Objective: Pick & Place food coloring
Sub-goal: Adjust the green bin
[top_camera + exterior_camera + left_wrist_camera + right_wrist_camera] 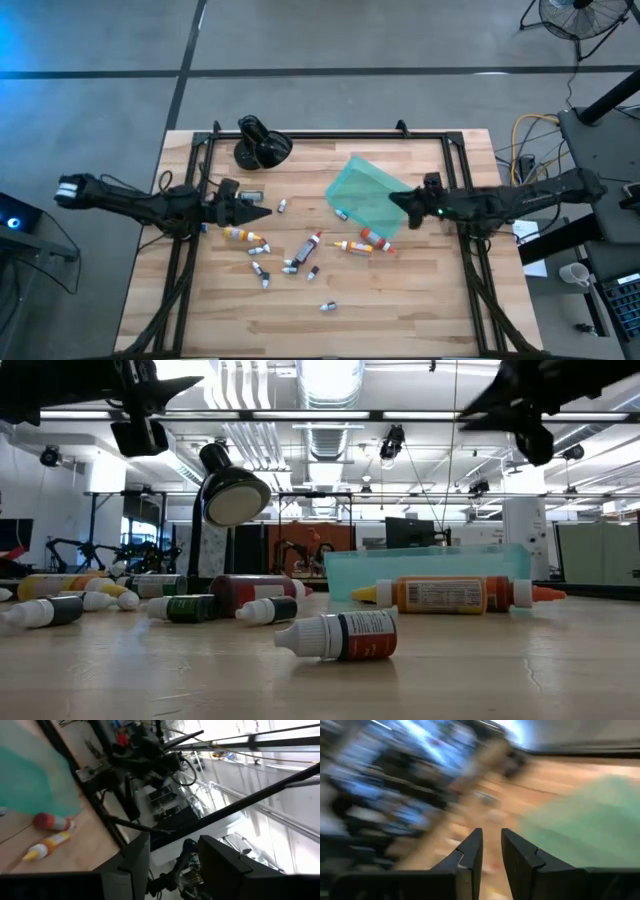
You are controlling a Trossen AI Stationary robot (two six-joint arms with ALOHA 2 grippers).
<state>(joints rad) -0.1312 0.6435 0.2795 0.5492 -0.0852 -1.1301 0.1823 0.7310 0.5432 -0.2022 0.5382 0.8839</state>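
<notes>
Both grippers hover empty; left gripper [262,212] parted, right gripper [395,201] closed over tray [362,186].

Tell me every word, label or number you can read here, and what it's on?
None can be read.
Nearest bottle: label print too small.
Orange bottle: label print too small.
Dark red bottle: label blurred.
Teal tray: no text visible.

Desk [400,300] viewed straight down from overhead; low view set level at desk height; teal tray [368,192] shared by both.
</notes>
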